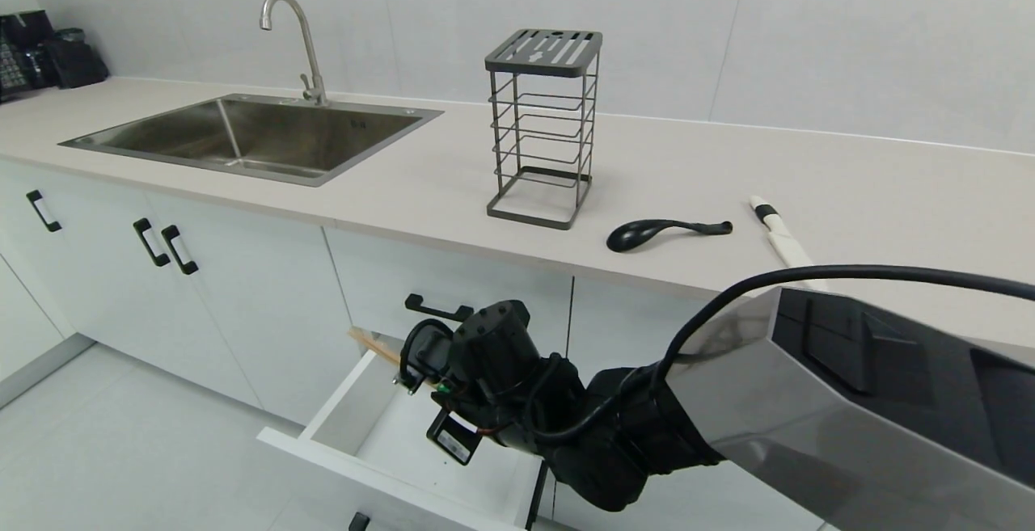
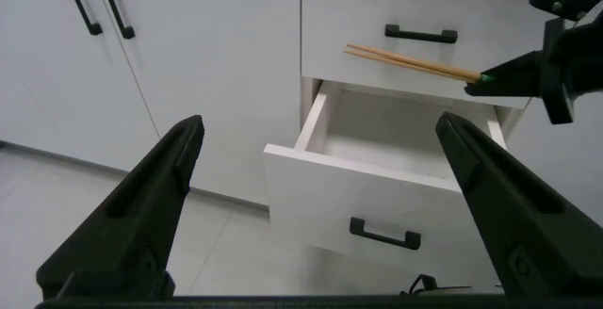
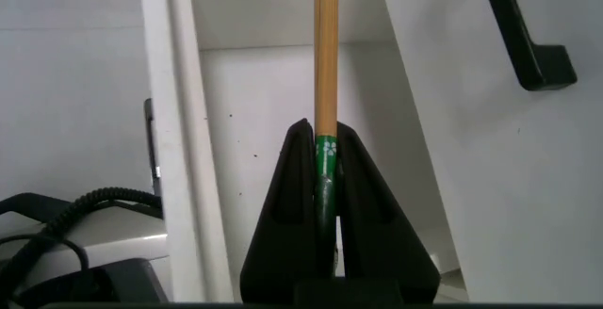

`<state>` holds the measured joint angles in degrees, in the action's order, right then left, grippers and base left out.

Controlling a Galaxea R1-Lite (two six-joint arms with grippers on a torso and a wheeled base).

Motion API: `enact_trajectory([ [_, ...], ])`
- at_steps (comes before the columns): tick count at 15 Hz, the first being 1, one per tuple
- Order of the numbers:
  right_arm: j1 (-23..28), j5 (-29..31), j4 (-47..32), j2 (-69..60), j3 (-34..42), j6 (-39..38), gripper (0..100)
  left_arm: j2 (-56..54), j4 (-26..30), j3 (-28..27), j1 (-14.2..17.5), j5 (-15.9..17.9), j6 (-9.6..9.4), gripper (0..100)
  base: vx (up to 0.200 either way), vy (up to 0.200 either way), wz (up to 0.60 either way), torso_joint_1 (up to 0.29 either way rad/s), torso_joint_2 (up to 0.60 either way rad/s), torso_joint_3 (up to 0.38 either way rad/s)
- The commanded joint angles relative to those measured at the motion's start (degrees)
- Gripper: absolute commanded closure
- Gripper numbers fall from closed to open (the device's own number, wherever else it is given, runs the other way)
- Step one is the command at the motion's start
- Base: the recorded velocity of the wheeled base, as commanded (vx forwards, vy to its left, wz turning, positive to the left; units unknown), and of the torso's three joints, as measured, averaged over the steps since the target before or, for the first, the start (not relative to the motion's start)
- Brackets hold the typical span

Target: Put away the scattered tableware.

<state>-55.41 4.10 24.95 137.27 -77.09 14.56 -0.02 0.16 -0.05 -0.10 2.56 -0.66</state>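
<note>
Wooden chopsticks [image 3: 326,64], pinched in my right end effector [image 3: 326,149], hang over the drawer [image 1: 364,426] for stowing. My left end effector [image 2: 320,125] gapes wide.

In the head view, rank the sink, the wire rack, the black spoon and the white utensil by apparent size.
1. sink
2. wire rack
3. black spoon and white utensil: about alike; the utensil's near end is hidden, so unranked.
</note>
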Motion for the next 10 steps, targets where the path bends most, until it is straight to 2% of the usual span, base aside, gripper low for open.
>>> enact_trajectory([
  [1, 0.39, 0.03, 0.01, 1.69, -0.51, 0.03, 100, 0.02, 0.02, 0.05, 0.01, -0.01, -0.04, 0, 0.000, 0.000, 0.00, 0.000, 0.00, 0.000],
  [4, 0.91, -0.05, 0.01, 4.59, -2.18, 0.03, 100, 0.11, -0.07, -0.04, 0.01, -0.01, 0.04, 0, 0.000, 0.000, 0.00, 0.000, 0.00, 0.000],
  [10, 1.44, -0.32, -0.34, 7.23, -5.88, 0.47, 100, 0.02, 0.02, -0.04, 0.01, -0.01, 0.04, 0, 0.000, 0.000, 0.00, -0.168, 0.30, 0.131],
])
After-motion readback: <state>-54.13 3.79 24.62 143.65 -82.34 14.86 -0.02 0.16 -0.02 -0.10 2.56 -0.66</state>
